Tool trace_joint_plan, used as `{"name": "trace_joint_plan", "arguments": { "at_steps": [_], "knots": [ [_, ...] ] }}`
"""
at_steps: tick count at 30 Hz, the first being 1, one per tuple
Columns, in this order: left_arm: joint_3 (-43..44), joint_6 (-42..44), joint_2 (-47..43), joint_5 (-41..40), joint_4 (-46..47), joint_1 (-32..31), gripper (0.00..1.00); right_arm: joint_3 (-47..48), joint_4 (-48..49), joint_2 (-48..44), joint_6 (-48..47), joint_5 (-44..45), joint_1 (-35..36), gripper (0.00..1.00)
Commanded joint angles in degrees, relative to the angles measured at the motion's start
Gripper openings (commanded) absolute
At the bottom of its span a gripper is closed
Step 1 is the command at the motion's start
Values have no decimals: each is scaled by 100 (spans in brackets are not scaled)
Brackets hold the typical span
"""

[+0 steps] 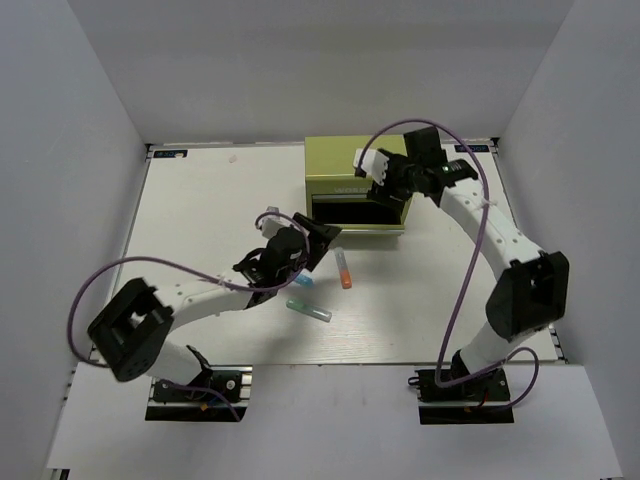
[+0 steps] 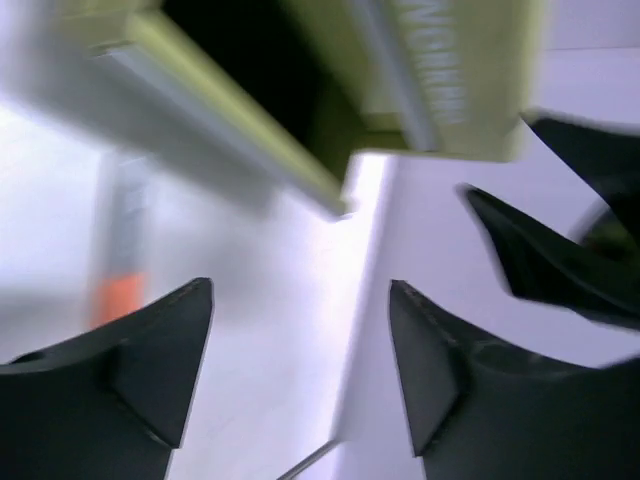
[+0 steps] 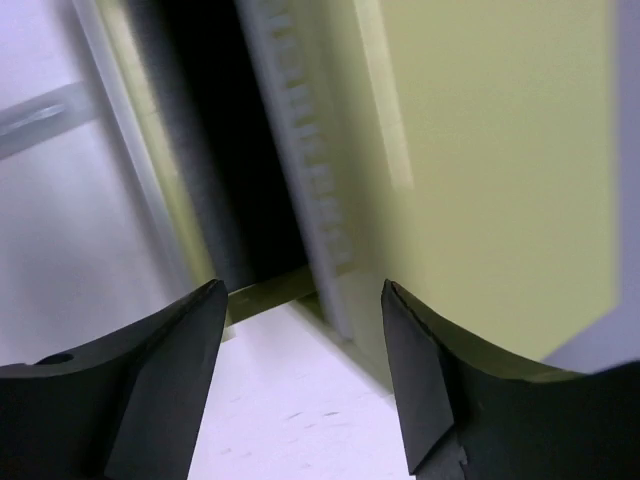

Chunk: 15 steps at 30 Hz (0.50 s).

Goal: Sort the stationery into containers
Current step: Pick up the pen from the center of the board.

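- Black fingers [image 2: 150,370] of the left gripper [image 2: 300,290] fill the bottom of the left wrist view. They are spread wide and grasp nothing, with bare white table [image 2: 260,400] under the gap.
- The right gripper [image 3: 300,285] is released too, its jaws apart and empty, hanging close over the front of the yellow-green toolbox [image 3: 500,150].
- Just past the left jaws, the toolbox's drawer [image 2: 250,70] stands pulled out, its inside dark. A blurred orange-ended stick [image 2: 118,270] lies on the table to the left.
- From above, the left gripper sits just beside the drawer's front left corner.
- A blue-ended stick [image 1: 302,283] lies near the left wrist, and a green-ended stick [image 1: 309,310] lies nearer the arm bases. All three sticks lie on the table, outside the toolbox.
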Motion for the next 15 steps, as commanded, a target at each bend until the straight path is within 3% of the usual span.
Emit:
{"name": "trace_joint_plan", "arguments": {
  "at_steps": [1,2,4,5,7,10,12,15],
  "knots": [
    [183,225,-648,32,-3119,123,78,-791,-410,-710,394,-642,17,68],
    [183,382,-754,-169,-3451,123,67,-942,-411,-920,534,-1061,52,54],
    [183,436,-1095,-355,-4162,123,53,-1503,-498,-1124,832,-1319,192,39],
    [131,489,-1228,-530,-4288,123,43,-1793,-481,-1307,1077,-1477,393,27],
    [51,489,-1492,-811,-4482,123,36,-2199,-288,-1431,1403,-1548,544,23],
    [-10,542,-1932,-1120,-4780,123,37,-2700,151,-1502,2133,-1452,878,20],
    [-10,603,-2056,-1173,-4904,123,56,-2902,475,-1502,2476,-1234,1071,28],
    [-10,656,-2196,-1235,-5115,123,65,-3175,1134,-1380,3685,-831,1300,34]
  ]
}}
